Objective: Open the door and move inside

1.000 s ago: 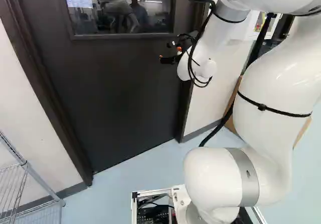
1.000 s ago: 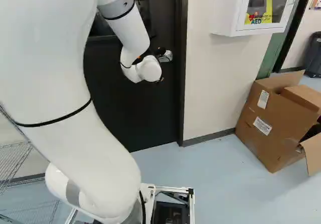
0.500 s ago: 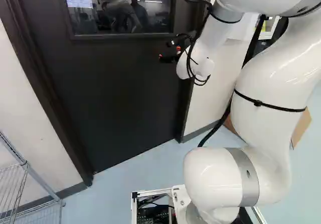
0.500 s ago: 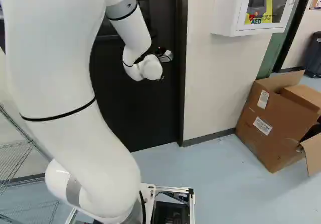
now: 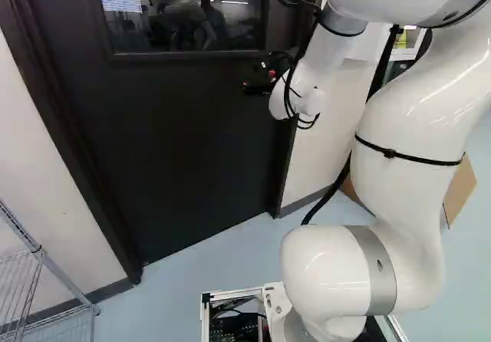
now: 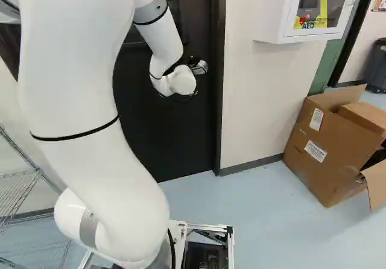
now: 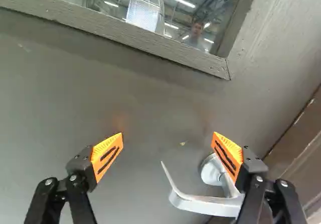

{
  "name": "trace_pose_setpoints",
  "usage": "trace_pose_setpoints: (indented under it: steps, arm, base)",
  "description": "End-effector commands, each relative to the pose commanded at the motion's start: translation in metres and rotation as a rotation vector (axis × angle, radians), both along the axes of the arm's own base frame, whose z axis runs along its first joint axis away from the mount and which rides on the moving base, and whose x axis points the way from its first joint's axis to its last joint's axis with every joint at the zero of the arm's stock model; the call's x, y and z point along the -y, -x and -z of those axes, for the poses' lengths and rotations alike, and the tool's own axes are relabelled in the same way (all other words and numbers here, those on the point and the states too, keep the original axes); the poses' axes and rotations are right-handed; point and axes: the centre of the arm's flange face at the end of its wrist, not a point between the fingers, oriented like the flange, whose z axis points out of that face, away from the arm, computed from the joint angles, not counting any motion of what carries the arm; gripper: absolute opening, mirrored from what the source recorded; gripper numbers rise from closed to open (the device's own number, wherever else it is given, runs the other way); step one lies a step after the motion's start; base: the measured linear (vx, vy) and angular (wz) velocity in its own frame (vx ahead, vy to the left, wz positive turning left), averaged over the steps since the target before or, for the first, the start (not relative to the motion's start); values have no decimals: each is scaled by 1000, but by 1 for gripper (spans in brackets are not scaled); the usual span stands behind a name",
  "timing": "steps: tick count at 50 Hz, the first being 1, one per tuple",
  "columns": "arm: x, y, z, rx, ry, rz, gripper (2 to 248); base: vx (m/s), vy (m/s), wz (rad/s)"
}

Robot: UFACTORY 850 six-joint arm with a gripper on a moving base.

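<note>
At closed door (image 5: 176, 143), my end effector (image 7: 168, 135) stands open, lever handle (image 7: 203, 204) near one finger; I judge off-centre approach could jam fingertip against lever handle.

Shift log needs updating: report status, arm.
Gripper open, empty. Lever handle ungripped, partly hidden behind one finger. Door closed, blocking the way in.

The door (image 5: 176, 143) stands between rack (image 5: 66, 278) and box (image 6: 316, 169).
</note>
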Motion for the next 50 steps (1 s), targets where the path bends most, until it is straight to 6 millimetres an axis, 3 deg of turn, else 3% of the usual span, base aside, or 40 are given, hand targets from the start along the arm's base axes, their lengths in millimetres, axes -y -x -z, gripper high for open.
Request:
trace_pose_setpoints:
  steps: [50]
  arm:
    - [0,0,54,-108,-17,0,247]
  base:
    - [0,0,0]
